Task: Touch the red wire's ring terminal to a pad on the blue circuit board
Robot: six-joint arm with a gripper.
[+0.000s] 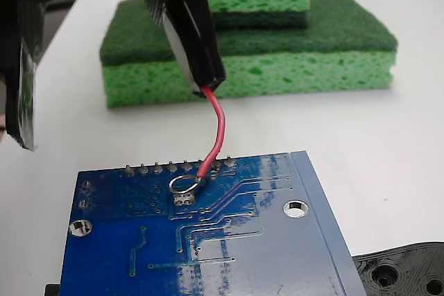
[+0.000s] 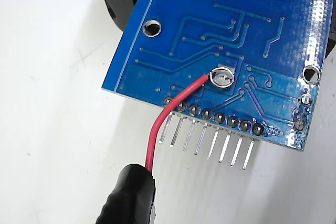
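Here the gripper (image 1: 182, 15) is open, with the red wire (image 1: 218, 126) fixed to the tip of one black finger, likely so the bare end hangs free to probe. Below the fingers, the ring (image 1: 182, 185) hovers just above the blue board (image 1: 243, 240) beside the pin row (image 1: 180, 167); in the wrist view it circles the pad (image 2: 222, 76).

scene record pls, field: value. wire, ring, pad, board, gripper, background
red wire: curves down from black fingertip toward the board
ring terminal: lies over the pad in wrist view; in fixed view sits just above it, not yet in contact
blue circuit board: on a black holder above the white table, pin row at the near edge in wrist view
gripper: black fingers, open
background: green sponges
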